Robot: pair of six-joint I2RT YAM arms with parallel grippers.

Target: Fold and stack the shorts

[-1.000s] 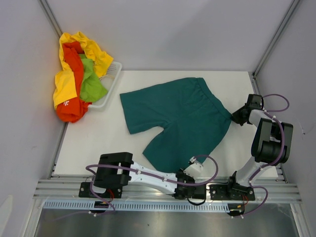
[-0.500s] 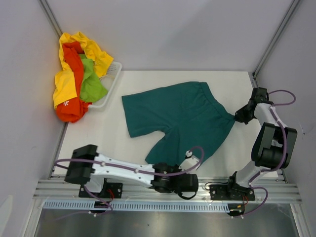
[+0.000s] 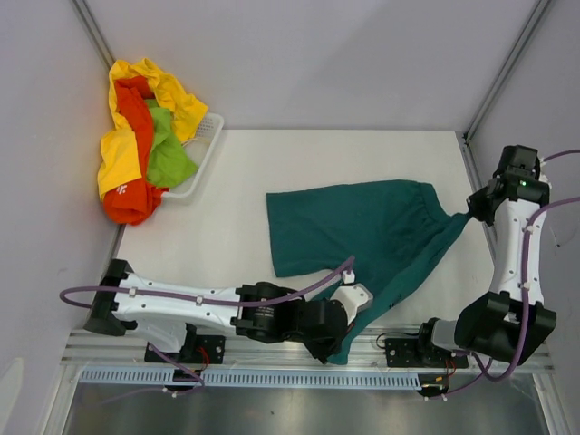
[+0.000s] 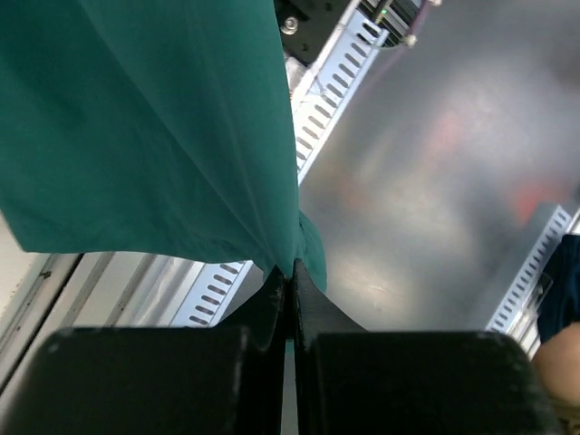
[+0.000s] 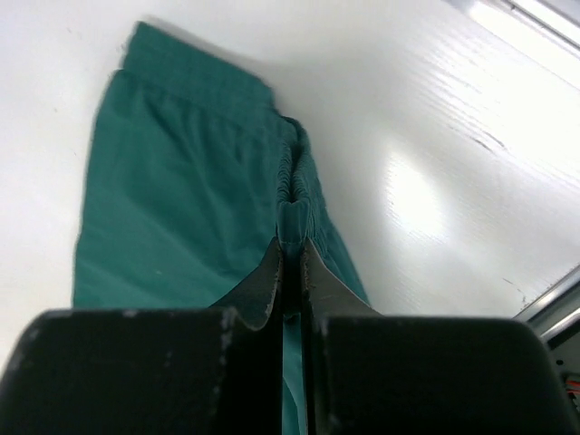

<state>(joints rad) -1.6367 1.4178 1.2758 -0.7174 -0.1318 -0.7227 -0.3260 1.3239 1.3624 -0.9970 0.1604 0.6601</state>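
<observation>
Dark teal shorts (image 3: 362,227) lie on the white table, pulled toward the right and the near edge. My left gripper (image 3: 343,337) is shut on a leg hem; in the left wrist view (image 4: 292,272) the teal fabric (image 4: 163,127) hangs from the jaws over the metal rail. My right gripper (image 3: 476,210) is shut on the gathered elastic waistband (image 5: 292,195) at the table's right edge, and its tips show in the right wrist view (image 5: 290,246). The fabric is stretched between the two grippers. Yellow (image 3: 122,149), orange-red (image 3: 136,118) and lime green (image 3: 168,154) shorts are piled at the back left.
A white plastic basket (image 3: 207,145) under the coloured pile stands at the table's back left corner. A slotted metal rail (image 3: 272,373) runs along the near edge. The left arm (image 3: 181,308) is raised above the front edge. Grey walls enclose the table.
Both grippers have pulled the teal shorts to the right and toward the near edge. The left arm's base link swung left and its gripper moved over the rail. The right gripper rose and moved right.
</observation>
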